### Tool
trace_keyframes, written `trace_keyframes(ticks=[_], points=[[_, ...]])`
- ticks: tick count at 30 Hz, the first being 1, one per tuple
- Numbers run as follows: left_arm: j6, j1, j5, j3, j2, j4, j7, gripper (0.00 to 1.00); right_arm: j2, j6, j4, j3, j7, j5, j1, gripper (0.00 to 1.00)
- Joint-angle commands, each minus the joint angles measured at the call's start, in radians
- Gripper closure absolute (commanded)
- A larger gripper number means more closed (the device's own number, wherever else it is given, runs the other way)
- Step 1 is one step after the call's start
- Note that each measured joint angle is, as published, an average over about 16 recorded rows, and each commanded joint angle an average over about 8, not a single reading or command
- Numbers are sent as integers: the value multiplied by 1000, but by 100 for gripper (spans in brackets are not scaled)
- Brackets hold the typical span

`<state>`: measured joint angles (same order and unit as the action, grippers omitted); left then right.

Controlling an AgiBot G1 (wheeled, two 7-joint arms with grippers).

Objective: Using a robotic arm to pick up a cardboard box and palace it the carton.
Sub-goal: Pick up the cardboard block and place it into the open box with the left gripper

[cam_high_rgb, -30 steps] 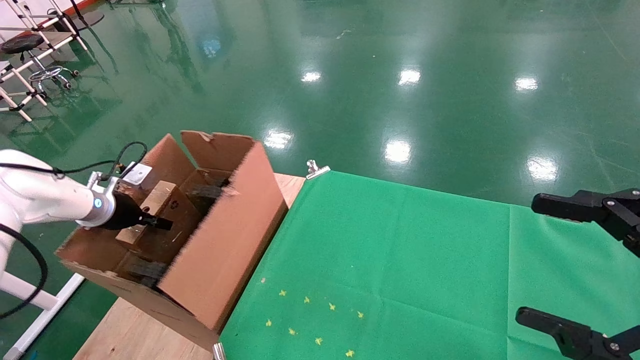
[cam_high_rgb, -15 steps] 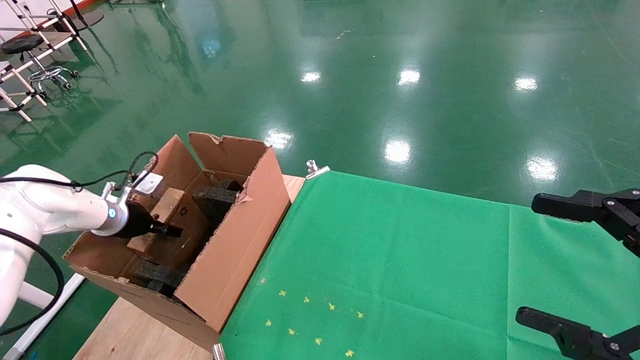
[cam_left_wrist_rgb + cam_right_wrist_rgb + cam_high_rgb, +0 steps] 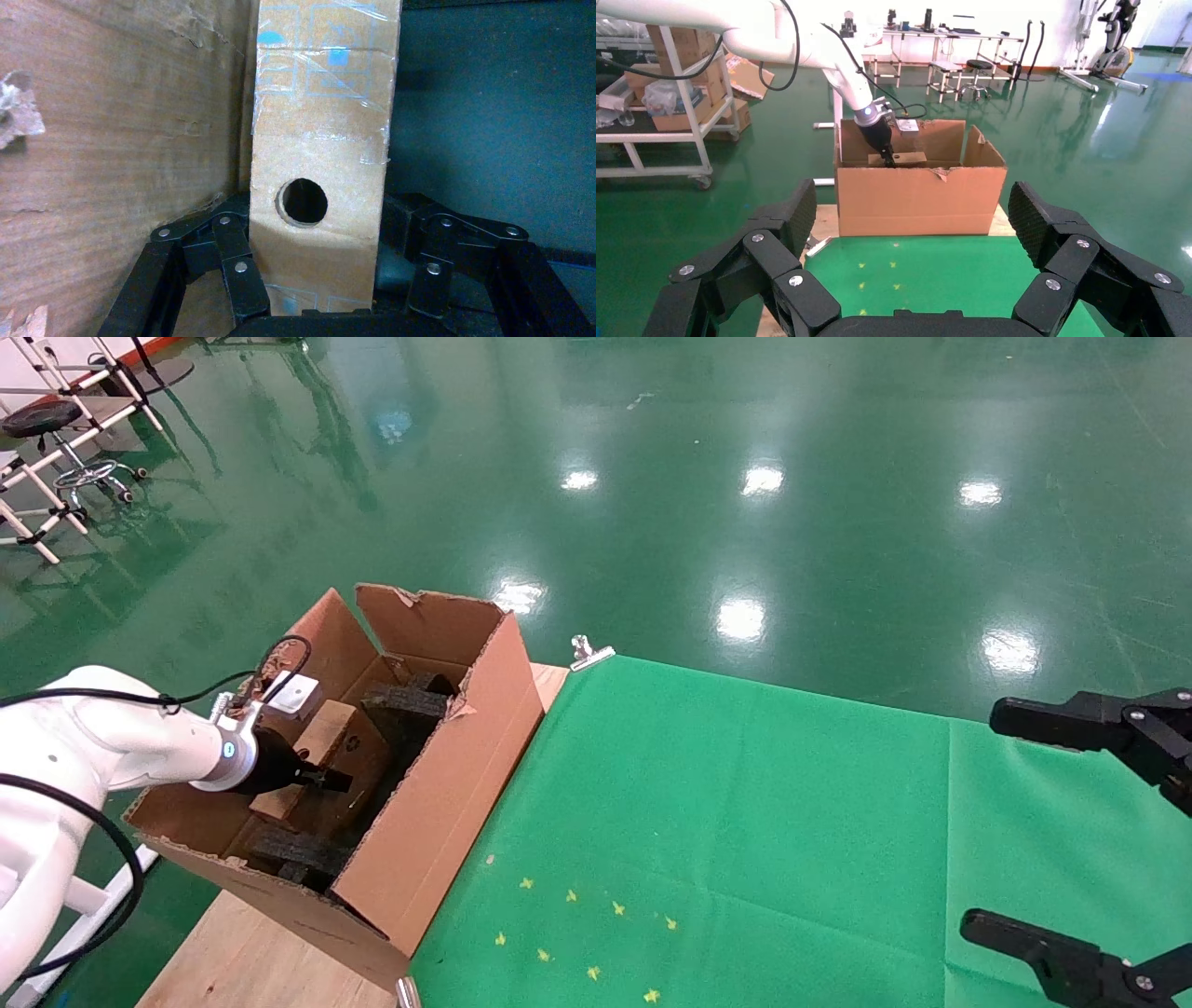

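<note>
The robotic arm, white with a blue-lit ring, reaches in from the left, and its left gripper (image 3: 321, 777) is inside the carton (image 3: 438, 794). This gripper (image 3: 330, 277) is shut on the cardboard box (image 3: 320, 168), gripping its two broad faces; the narrow taped side with the round hole faces the wrist camera. In the head view the cardboard box (image 3: 328, 745) stands on edge between black foam blocks (image 3: 406, 700), low inside the carton. My right gripper (image 3: 982, 819) hangs open and empty at the right over the green cloth. From there the carton (image 3: 919, 200) is seen across the table.
A green cloth (image 3: 745, 822) with yellow star marks (image 3: 577, 933) covers most of the wooden table (image 3: 242, 957); a metal clip (image 3: 589, 654) holds its far corner. The carton's ragged flaps stand upright. Glossy green floor lies beyond the table; a stool and pipe racks (image 3: 56, 439) stand far left.
The left gripper has moved right and lower into the carton with the cardboard box. The carton, tilted a second ago, has shifted and settled flatter. The right gripper has not moved.
</note>
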<state>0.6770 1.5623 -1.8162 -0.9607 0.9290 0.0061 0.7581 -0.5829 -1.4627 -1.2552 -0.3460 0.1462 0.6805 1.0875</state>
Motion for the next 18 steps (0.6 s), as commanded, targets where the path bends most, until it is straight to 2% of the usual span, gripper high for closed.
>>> trace_keyframes(ticks=[1,18], points=[[-4,-3,0,0,2,0,1,0,0,0,0,0,0,0,0,0],[9,22,-10,-8,-1,5,5,0,0,0,0,0,0,0,0,0]])
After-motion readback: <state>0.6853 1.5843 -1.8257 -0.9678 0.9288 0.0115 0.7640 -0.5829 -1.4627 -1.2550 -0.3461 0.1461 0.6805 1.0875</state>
